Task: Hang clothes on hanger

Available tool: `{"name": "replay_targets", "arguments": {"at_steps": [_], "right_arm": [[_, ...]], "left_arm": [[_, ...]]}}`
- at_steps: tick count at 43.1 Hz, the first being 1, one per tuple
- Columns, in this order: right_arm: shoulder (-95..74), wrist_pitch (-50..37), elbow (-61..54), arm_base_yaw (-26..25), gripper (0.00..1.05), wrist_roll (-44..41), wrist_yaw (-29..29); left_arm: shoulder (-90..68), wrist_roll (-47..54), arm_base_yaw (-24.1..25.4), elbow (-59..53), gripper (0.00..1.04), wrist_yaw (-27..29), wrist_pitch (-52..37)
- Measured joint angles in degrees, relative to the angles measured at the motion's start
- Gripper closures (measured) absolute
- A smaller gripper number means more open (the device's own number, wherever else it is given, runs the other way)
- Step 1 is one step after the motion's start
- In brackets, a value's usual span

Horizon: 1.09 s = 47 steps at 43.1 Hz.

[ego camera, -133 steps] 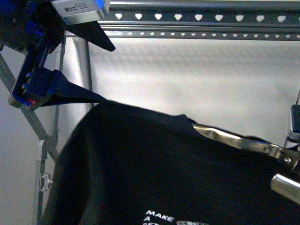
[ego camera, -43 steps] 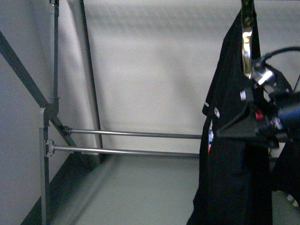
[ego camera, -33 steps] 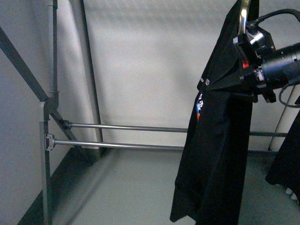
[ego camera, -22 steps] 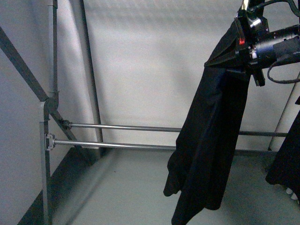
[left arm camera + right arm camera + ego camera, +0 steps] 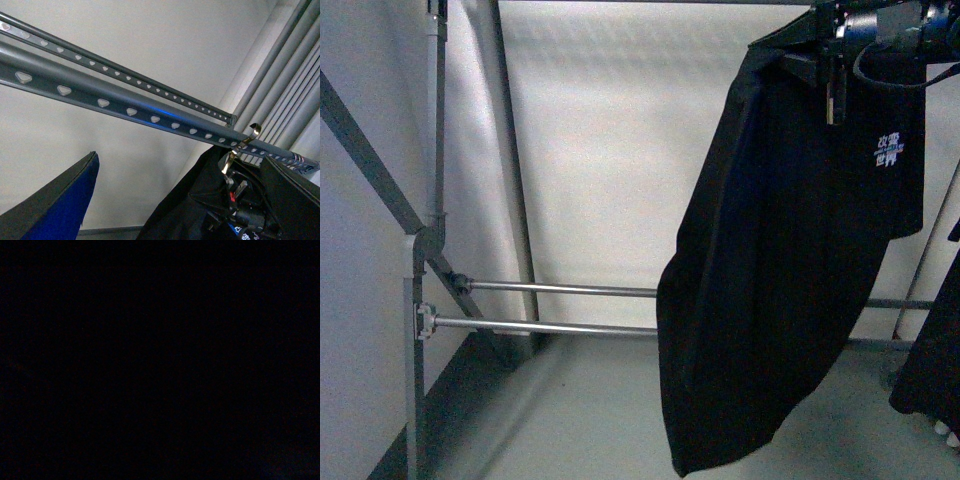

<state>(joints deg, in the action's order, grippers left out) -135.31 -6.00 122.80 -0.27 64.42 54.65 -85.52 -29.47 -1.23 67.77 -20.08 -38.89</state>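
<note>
The black T-shirt [image 5: 780, 260] hangs full length at the right of the front view, with a small white and blue print [image 5: 888, 152] high on it. My right gripper [image 5: 835, 35] is shut on its top, at the upper edge of the view. The left wrist view shows the grey rack's top rail [image 5: 125, 107] with its heart-shaped holes. A shiny metal hook [image 5: 248, 136] above the T-shirt [image 5: 185, 210] sits right at that rail. My left gripper [image 5: 180, 212] is open and empty, with its blue finger [image 5: 60, 210] below the rail. The right wrist view is dark.
The rack's upright tubes [image 5: 432, 200] and diagonal brace stand at the left. Two low crossbars [image 5: 550, 326] run behind the T-shirt. Another dark garment [image 5: 930, 370] hangs at the far right. A second pierced rail [image 5: 150, 75] runs behind the first.
My right gripper has risen to the top of the view with the T-shirt. The T-shirt has swung round and now shows its print.
</note>
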Motion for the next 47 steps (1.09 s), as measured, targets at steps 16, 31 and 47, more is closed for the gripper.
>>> {"name": "replay_targets", "arguments": {"at_steps": [16, 31, 47], "right_arm": [[-4.96, 2.45, 10.47, 1.97, 1.01, 9.73, -0.76], [-4.85, -1.84, 6.75, 2.19, 1.01, 13.66, -1.05], [-5.88, -2.93, 6.78, 1.33, 1.01, 14.93, -0.98]], "left_arm": [[0.00, 0.00, 0.00, 0.00, 0.07, 0.00, 0.00], [0.00, 0.00, 0.00, 0.00, 0.07, 0.00, 0.00], [0.00, 0.00, 0.00, 0.00, 0.07, 0.00, 0.02]]}}
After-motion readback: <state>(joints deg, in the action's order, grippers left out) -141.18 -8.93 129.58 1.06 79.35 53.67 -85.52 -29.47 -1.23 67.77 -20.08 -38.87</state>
